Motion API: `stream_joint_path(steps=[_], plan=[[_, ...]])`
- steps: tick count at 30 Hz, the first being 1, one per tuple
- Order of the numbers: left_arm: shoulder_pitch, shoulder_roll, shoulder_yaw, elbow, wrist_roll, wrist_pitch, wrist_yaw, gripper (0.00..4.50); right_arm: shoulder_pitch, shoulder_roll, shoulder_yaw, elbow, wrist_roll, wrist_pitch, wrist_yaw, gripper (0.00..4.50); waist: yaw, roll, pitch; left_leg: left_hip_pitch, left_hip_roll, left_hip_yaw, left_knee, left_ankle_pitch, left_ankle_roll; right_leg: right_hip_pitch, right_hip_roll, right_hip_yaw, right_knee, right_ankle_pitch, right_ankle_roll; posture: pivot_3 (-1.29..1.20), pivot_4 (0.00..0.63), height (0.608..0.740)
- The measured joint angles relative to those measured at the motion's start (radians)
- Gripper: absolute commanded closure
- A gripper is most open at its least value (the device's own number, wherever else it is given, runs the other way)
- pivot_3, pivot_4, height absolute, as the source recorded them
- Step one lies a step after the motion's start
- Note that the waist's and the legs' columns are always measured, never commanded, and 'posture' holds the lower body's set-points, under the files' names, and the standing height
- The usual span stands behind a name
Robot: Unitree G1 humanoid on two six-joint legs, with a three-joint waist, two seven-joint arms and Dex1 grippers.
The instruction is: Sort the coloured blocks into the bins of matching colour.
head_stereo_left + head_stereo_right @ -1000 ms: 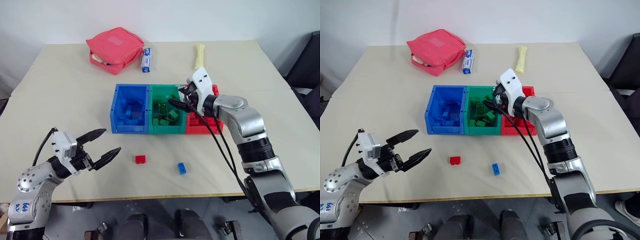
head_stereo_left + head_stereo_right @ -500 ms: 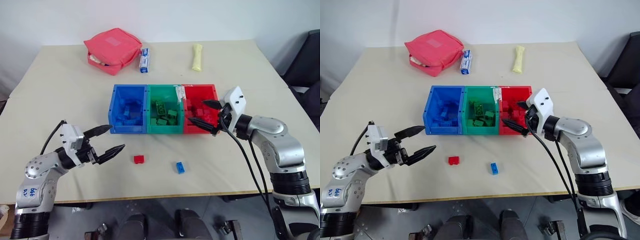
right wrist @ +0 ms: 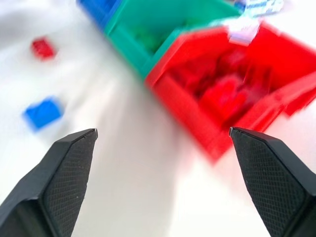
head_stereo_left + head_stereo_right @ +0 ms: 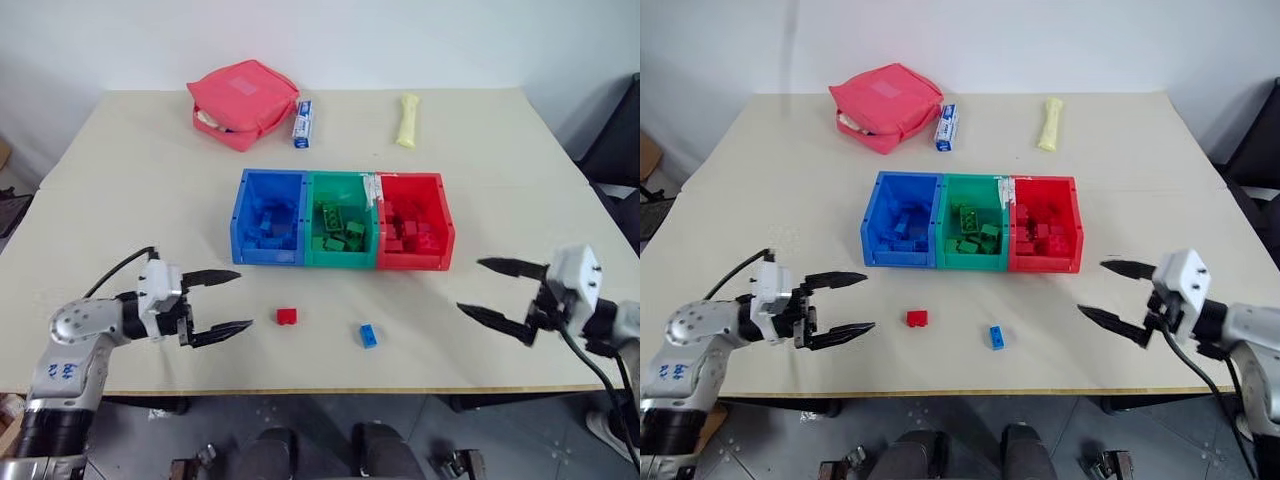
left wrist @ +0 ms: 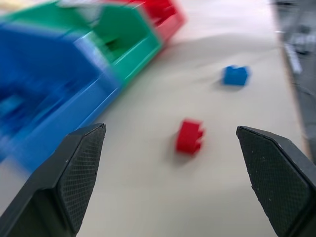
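The small red studded plastic brick (image 4: 287,317) is lying on the beige worktop (image 4: 130,190) just ahead of the spread, empty left gripper (image 4: 212,301), nearer than the equally wide-open right gripper (image 4: 497,291), in front of the blue bin (image 4: 270,215).

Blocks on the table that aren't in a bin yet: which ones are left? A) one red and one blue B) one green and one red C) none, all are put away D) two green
A: a red block and a blue block lie on the table in front of the bins.
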Motion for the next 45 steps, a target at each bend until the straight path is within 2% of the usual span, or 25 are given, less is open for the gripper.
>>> stream_joint_path(steps=[6, 10, 13, 18, 24, 27, 34, 35, 40, 45], plan=[[-0.023, -0.003, -0.053, 0.003, 0.002, -0.013, -0.069, 0.00, 0.033, -0.055, 0.057, -0.131, 0.054, 0.084, 0.040, 0.02, -0.009, 0.001, 0.000, 0.000, 0.001, 0.000, -0.001, 0.001, -0.003, -0.001, 0.001, 0.000, 0.000, 0.000, 0.000, 0.00, 0.150, 0.740], [-0.027, -0.002, -0.052, 0.017, 0.007, -0.033, -0.082, 0.00, -0.056, -0.055, 0.165, -0.201, 0.072, 0.136, 0.031, 0.02, -0.002, 0.001, 0.000, 0.000, 0.001, -0.001, 0.001, 0.001, -0.003, 0.000, 0.000, 0.000, -0.001, 0.000, 0.000, 0.00, 0.150, 0.740], [-0.005, 0.000, -0.047, 0.018, 0.009, -0.039, -0.082, 0.00, -0.157, -0.046, 0.306, -0.201, 0.040, 0.149, 0.043, 0.02, -0.001, 0.001, 0.000, 0.000, 0.001, -0.001, 0.000, 0.001, -0.003, 0.000, 0.000, -0.001, -0.002, 0.000, 0.000, 0.00, 0.150, 0.740], [0.048, 0.002, -0.040, -0.020, 0.009, -0.027, -0.061, 0.00, -0.269, 0.026, 0.537, -0.061, -0.122, 0.054, 0.070, 0.02, 0.000, 0.001, 0.000, -0.003, 0.000, -0.002, 0.001, 0.000, -0.003, -0.001, 0.000, -0.001, -0.004, 0.000, 0.000, 0.00, 0.150, 0.740], [0.111, 0.001, -0.023, -0.112, 0.005, 0.005, 0.000, 0.00, -0.344, 0.101, 0.645, 0.106, -0.235, -0.053, 0.076, 0.02, -0.001, 0.001, 0.000, -0.004, 0.000, -0.002, 0.002, 0.001, -0.003, -0.002, 0.000, -0.002, -0.003, 0.000, 0.000, 0.00, 0.150, 0.740], [0.140, 0.001, -0.014, -0.131, 0.005, 0.015, 0.019, 0.00, -0.366, 0.135, 0.648, 0.159, -0.249, -0.096, 0.072, 0.61, -0.001, 0.001, 0.000, -0.003, 0.000, -0.002, 0.002, 0.001, -0.004, -0.002, 0.000, -0.002, -0.003, 0.000, 0.000, 0.00, 0.150, 0.740], [0.161, -0.013, 0.019, -0.166, -0.020, 0.039, 0.076, 0.00, -0.354, 0.142, 0.638, 0.159, -0.228, -0.100, 0.083, 2.89, -0.001, 0.001, 0.000, -0.004, 0.000, -0.002, 0.002, 0.001, -0.003, -0.002, 0.000, -0.002, -0.003, 0.000, 0.000, 0.00, 0.150, 0.740], [0.169, -0.015, 0.019, -0.167, -0.020, 0.039, 0.080, 0.00, -0.355, 0.143, 0.634, 0.156, -0.224, -0.100, 0.082, 3.05, -0.001, 0.001, 0.000, -0.004, 0.000, -0.002, 0.002, 0.001, -0.003, -0.002, 0.000, -0.002, -0.003, 0.000, 0.000, 0.00, 0.150, 0.740], [0.195, -0.057, 0.052, -0.176, -0.027, 0.052, 0.150, 0.00, -0.392, 0.182, 0.601, 0.125, -0.180, -0.050, 0.049, 3.04, -0.004, 0.001, 0.000, -0.003, 0.001, -0.002, 0.002, 0.001, -0.004, -0.003, 0.000, -0.002, -0.002, 0.000, 0.000, 0.00, 0.150, 0.740], [0.255, -0.098, 0.135, -0.214, -0.057, 0.066, 0.249, 0.00, -0.599, 0.288, 0.583, 0.082, -0.116, 0.172, -0.078, 3.04, -0.016, 0.001, 0.000, -0.004, 0.001, -0.002, 0.001, 0.001, -0.005, -0.005, 0.000, -0.002, 0.001, 0.000, 0.000, 0.00, 0.150, 0.740]])
